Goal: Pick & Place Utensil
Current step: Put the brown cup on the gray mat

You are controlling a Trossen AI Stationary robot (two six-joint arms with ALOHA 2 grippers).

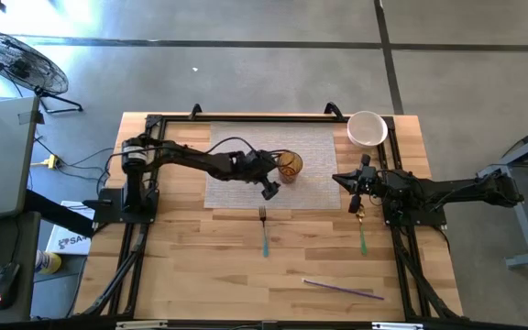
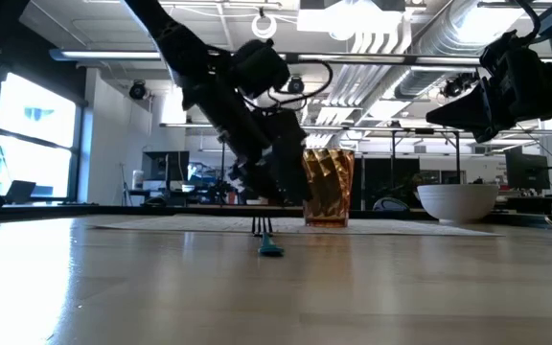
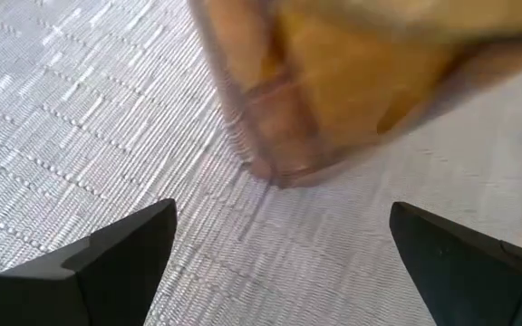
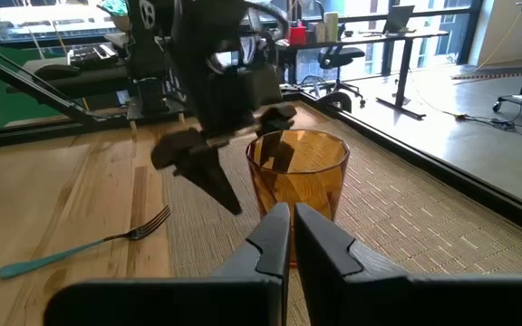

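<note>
A fork (image 1: 264,231) with a teal handle lies flat on the wooden table, just off the near edge of a grey woven placemat (image 1: 236,147). An amber ribbed cup (image 1: 289,166) stands upright on the mat. My left gripper (image 3: 284,263) hangs open just left of and nearer than the cup (image 3: 333,81), slanting down over the mat, with nothing between its fingers. It also shows in the right wrist view, where the left gripper (image 4: 216,172) stands beside the cup (image 4: 299,172) and the fork (image 4: 80,244) lies apart. My right gripper (image 4: 290,226) waits shut at the table's right.
A second teal-handled utensil (image 1: 362,234) lies on the table below my right gripper (image 1: 356,194). A white bowl (image 1: 368,128) stands at the far right corner. A thin purple stick (image 1: 342,289) lies near the front edge. Bare wood surrounds the fork.
</note>
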